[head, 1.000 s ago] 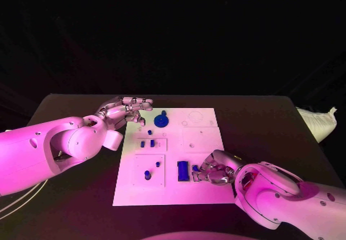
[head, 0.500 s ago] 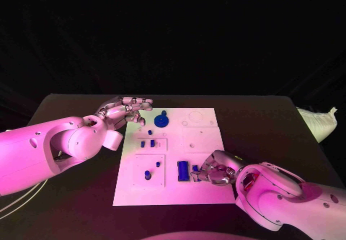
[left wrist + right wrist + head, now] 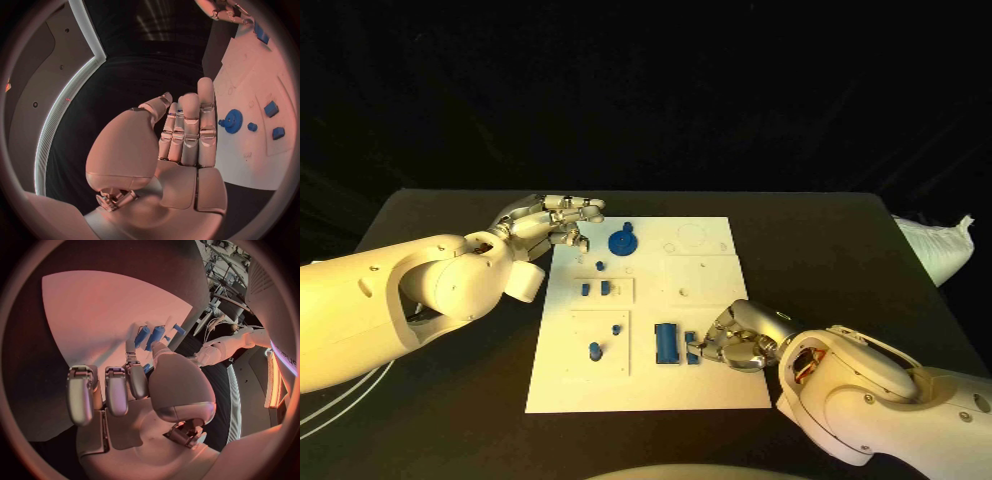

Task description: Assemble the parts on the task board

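Head view: you see the white task board [image 3: 678, 300] on the black table [image 3: 430, 215], with a blue gear [image 3: 623, 241] near its far edge. Your left hand [image 3: 548, 220] hovers beside the gear, empty, fingers together. Your right hand [image 3: 737, 340] hovers at the board's near right, beside a small blue part [image 3: 692, 352]. Left wrist view: straight, pressed-together fingers [image 3: 190, 132] hold nothing. Right wrist view: the right hand's fingertips [image 3: 139, 382] are above the blue parts [image 3: 156, 334], not touching them.
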Controlling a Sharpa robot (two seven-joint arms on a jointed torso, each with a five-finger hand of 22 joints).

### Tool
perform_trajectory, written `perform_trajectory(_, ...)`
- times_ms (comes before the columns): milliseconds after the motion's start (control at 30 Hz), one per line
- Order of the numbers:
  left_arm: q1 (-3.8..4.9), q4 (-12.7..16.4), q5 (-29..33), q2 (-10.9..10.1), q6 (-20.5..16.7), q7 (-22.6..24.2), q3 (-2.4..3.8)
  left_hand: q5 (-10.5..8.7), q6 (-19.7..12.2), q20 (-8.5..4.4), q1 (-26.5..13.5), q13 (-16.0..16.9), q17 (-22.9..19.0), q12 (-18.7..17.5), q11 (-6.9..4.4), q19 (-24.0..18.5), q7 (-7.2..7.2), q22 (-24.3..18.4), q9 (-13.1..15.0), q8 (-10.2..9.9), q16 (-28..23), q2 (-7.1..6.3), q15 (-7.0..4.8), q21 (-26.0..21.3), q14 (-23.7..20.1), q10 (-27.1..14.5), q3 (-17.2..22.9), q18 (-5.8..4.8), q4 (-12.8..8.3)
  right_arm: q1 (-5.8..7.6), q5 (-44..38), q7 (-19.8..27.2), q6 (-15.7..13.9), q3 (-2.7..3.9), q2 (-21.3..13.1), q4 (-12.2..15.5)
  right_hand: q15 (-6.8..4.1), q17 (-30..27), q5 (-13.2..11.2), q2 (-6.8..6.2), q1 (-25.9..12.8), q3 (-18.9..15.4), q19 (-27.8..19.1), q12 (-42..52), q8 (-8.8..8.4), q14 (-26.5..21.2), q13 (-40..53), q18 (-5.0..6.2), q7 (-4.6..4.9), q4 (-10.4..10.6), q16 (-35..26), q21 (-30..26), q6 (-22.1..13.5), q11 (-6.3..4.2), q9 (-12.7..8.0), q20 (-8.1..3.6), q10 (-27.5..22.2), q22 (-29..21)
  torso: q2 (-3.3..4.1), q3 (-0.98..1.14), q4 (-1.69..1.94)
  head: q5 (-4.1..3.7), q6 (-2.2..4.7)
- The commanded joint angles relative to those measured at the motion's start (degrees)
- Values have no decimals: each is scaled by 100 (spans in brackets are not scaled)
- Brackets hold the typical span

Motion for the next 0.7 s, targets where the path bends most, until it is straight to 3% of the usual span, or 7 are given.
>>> perform_trajectory(33, 2, 6, -15, 4, 107, 40, 3, -15, -49, 38, 11, 9, -7, 21, -5, 2, -4, -7, 1, 18, 34, 65, -2, -20, -56, -41, -19, 105, -2, -3, -91, 72, 137, 1, -4, -6, -45, 1059, 45, 31, 105, -50, 172, 30, 14, 512, 753, -80, 8, -26, 14, 10, 37, -16, 12, -48, 95, 798, 0, 0, -2, 0, -1)
perform_trajectory(100, 2, 6, -15, 4, 107, 40, 3, -15, -49, 38, 11, 9, -7, 21, -5, 2, -4, -7, 1, 18, 34, 65, -2, -20, -56, -41, -19, 105, -2, -3, -80, 88, 191, 1, 2, -12, -46, 1059, 10, 29, 243, -83, 169, 25, 13, 512, 752, -79, 8, -77, 14, 7, 34, -14, 19, -51, 94, 794, 2, -2, -1, -4, 1)
perform_trajectory(333, 2, 4, -15, 6, 108, 37, 3, -15, -49, 38, 11, 9, -7, 21, -5, 2, -4, -7, 1, 18, 34, 65, -2, -20, -56, -41, -19, 105, -2, -3, -71, 127, 305, 1, 63, -38, -40, 1056, -467, 36, 596, -221, 170, 21, 11, 511, 755, -80, 19, -227, 11, 5, 33, -9, 38, -47, 95, 798, 3, -4, 7, -6, -8)
perform_trajectory(700, 2, 3, -15, 2, 103, 35, 2, -15, -49, 38, 11, 9, -7, 21, -5, 2, -4, -7, 1, 18, 34, 65, -2, -20, -56, -41, -19, 105, -2, -3, -115, 100, 375, 1, 115, -126, -39, 1058, -518, 68, 630, -246, 171, 21, 11, 512, 756, -80, 20, -233, 12, 5, 36, -8, 41, -45, 95, 799, 0, -4, 0, 16, -10)
